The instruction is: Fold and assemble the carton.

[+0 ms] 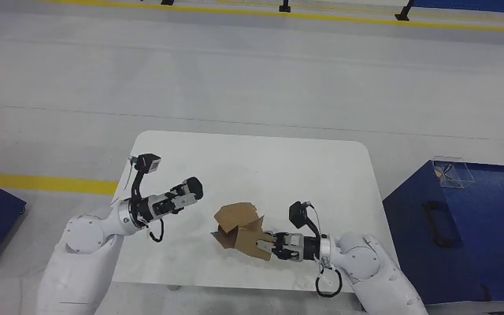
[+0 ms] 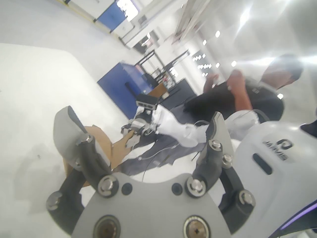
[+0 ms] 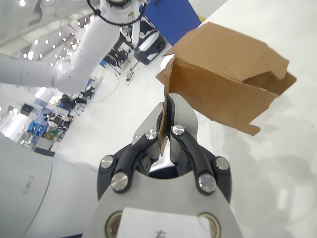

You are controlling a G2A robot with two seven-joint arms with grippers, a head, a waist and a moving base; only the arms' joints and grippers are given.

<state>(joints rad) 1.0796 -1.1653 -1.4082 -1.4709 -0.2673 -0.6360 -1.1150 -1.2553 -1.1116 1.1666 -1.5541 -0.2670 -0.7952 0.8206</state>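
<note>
A brown cardboard carton (image 1: 239, 226), partly folded with loose flaps, sits lifted near the table's front edge. My right gripper (image 1: 272, 245) is shut on one of its flaps at the carton's right side; the right wrist view shows the fingers (image 3: 171, 110) pinching the flap's edge, with the carton (image 3: 223, 75) hanging beyond them. My left gripper (image 1: 191, 188) hovers to the left of the carton, a short gap away, open and empty. In the left wrist view its fingers (image 2: 71, 122) are spread wide, with the carton (image 2: 104, 142) beyond them.
The white table (image 1: 260, 169) has free room behind and beside the carton. A blue cabinet (image 1: 445, 228) stands off the table's right side, with a small clear box (image 1: 453, 171) on it. A yellow floor line (image 1: 55, 183) runs at the left.
</note>
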